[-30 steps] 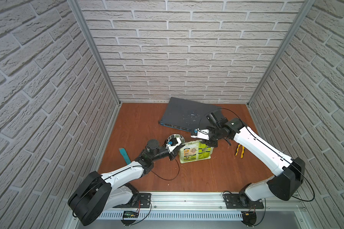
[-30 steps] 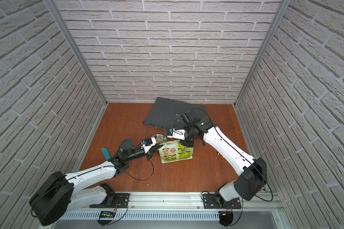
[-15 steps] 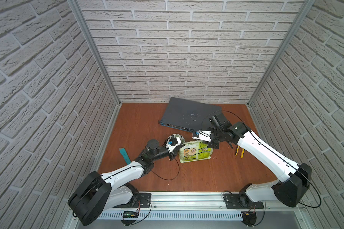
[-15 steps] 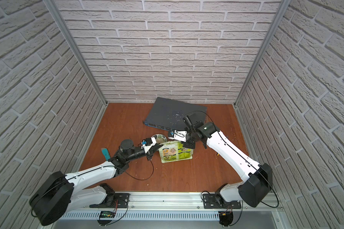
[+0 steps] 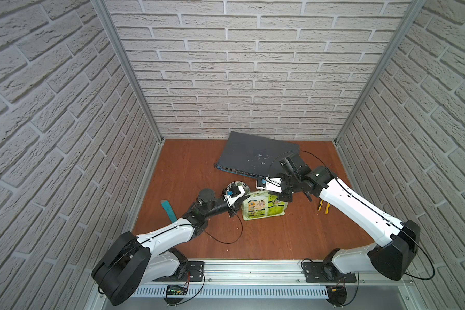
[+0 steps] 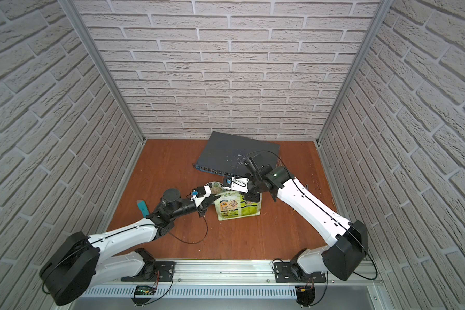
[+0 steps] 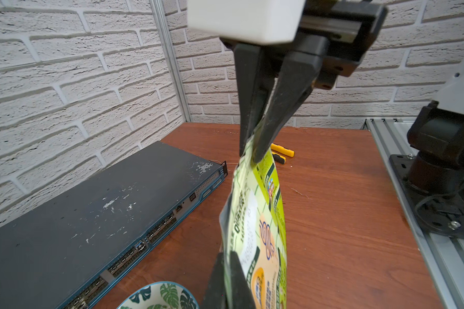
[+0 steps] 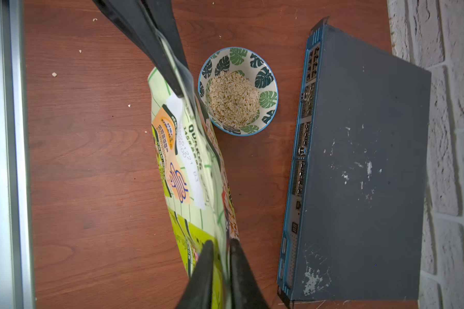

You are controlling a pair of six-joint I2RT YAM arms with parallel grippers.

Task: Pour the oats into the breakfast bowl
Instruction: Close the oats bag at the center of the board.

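The light green oats pouch (image 5: 263,206) (image 6: 236,205) is held up by its top edge, stretched between both grippers, just in front of the breakfast bowl (image 5: 236,185) (image 6: 215,185). My left gripper (image 5: 240,199) (image 7: 227,267) is shut on one top corner. My right gripper (image 5: 282,194) (image 8: 221,246) is shut on the other corner. In the right wrist view the leaf-patterned bowl (image 8: 265,77) holds a heap of pale oats (image 8: 233,99), and the pouch (image 8: 188,160) stands beside its rim. The left wrist view shows only the bowl's rim (image 7: 158,295) beside the pouch (image 7: 255,227).
A dark grey network switch (image 5: 255,154) (image 8: 359,160) lies flat right behind the bowl. Yellow-handled pliers (image 5: 323,213) lie at the right, a teal tool (image 5: 168,210) at the left. A few loose flakes (image 8: 54,74) dot the wooden table. The metal rail (image 5: 250,271) borders the front.
My right arm's forearm and elbow have swung outward to the right while its gripper stayed on the pouch. The pouch, bowl and left arm have barely moved.
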